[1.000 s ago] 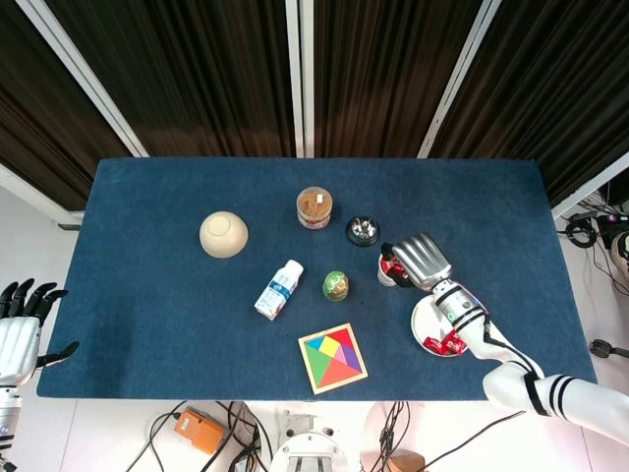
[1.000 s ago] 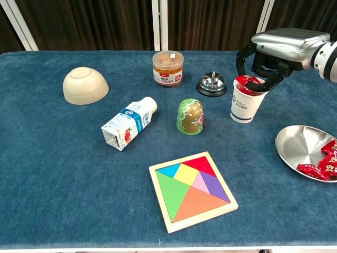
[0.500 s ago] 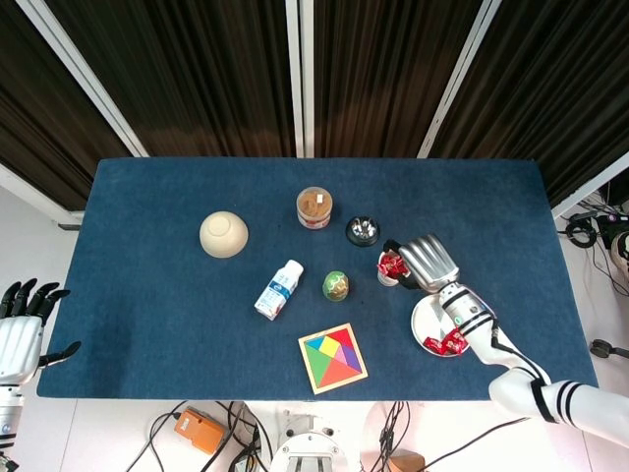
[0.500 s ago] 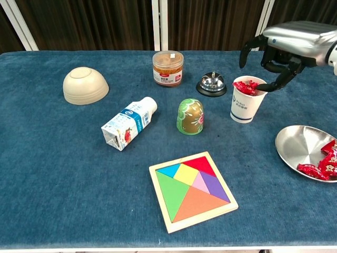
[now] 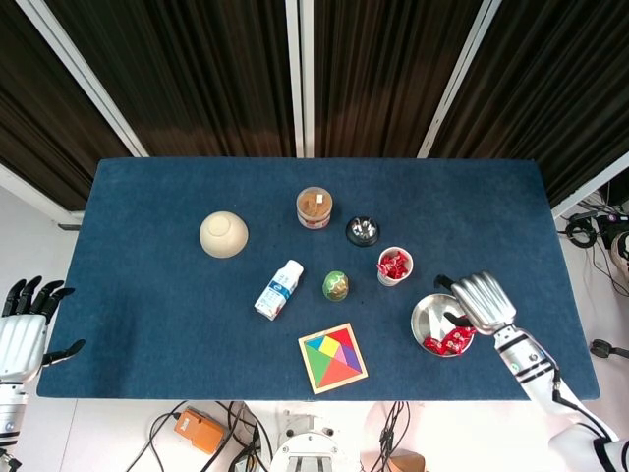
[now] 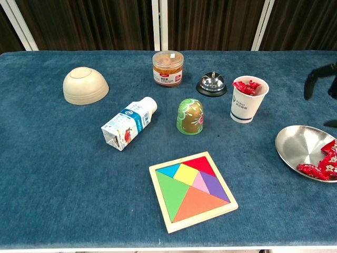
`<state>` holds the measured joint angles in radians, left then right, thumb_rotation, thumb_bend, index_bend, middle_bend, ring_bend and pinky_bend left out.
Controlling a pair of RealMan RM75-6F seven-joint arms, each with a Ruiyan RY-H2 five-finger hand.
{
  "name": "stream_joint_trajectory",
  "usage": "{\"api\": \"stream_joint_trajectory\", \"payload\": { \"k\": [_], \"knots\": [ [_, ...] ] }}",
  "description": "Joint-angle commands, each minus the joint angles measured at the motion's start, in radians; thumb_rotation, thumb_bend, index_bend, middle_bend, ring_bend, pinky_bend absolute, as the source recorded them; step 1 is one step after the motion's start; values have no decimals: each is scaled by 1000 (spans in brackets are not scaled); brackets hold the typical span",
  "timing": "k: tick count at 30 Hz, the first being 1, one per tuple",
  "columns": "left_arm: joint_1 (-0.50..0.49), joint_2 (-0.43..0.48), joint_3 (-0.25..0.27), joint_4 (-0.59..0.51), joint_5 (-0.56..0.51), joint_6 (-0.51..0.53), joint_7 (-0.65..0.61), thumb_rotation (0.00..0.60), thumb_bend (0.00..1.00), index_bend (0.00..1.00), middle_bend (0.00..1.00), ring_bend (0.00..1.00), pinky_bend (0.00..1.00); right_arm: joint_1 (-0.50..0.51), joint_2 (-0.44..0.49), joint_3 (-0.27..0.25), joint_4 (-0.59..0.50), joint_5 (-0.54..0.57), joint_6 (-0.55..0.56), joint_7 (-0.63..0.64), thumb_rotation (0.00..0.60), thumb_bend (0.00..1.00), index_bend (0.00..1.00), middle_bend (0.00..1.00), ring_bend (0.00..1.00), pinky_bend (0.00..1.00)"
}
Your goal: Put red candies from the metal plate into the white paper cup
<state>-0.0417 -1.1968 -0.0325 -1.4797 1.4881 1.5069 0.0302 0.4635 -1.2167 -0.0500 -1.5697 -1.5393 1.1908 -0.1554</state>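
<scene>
The white paper cup [image 5: 395, 267] [image 6: 248, 103] stands right of centre with red candies [image 6: 246, 87] heaped at its rim. Near the front right edge lies the metal plate [image 5: 429, 315] [image 6: 297, 147], with several red candies [image 5: 448, 341] [image 6: 321, 161] on its near right side. My right hand [image 5: 482, 300] hovers over the plate's right part, fingers apart and pointing nearly level, holding nothing. In the chest view only its dark fingertips [image 6: 310, 84] show at the right edge. My left hand [image 5: 20, 329] hangs off the table's left side, fingers spread and empty.
An upturned beige bowl [image 5: 223, 234], a lidded jar [image 5: 314, 207] and a call bell [image 5: 363, 230] stand toward the back. A lying milk bottle [image 5: 279, 289], a green egg figure [image 5: 335, 285] and a tangram board [image 5: 333, 357] occupy the middle and front.
My right hand left the top of the cup and moved right and toward me, to above the plate. The candy it held over the cup now lies in the cup.
</scene>
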Motion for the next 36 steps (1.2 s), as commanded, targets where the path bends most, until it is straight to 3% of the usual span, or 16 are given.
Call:
{"api": "stream_joint_trajectory", "payload": {
  "k": [1,10,36],
  "knots": [
    [0,0,1,-4,4,3,3,600,0,227,152,32,0,-30,3,-52,16,-39,-17,12,600,327,494,956,1000,1000],
    [9,8,5,-15,8,19,9,600,0,227,152,32,0,-35,-44,-75,47,-56,-75,17,600,327,498,956,1000,1000],
    [19,7,4,1,-7,17,-5,600,0,227,152,31,0,32,-91,-35,69,-17,-220,-22,600,333,504,956,1000,1000]
  ]
}}
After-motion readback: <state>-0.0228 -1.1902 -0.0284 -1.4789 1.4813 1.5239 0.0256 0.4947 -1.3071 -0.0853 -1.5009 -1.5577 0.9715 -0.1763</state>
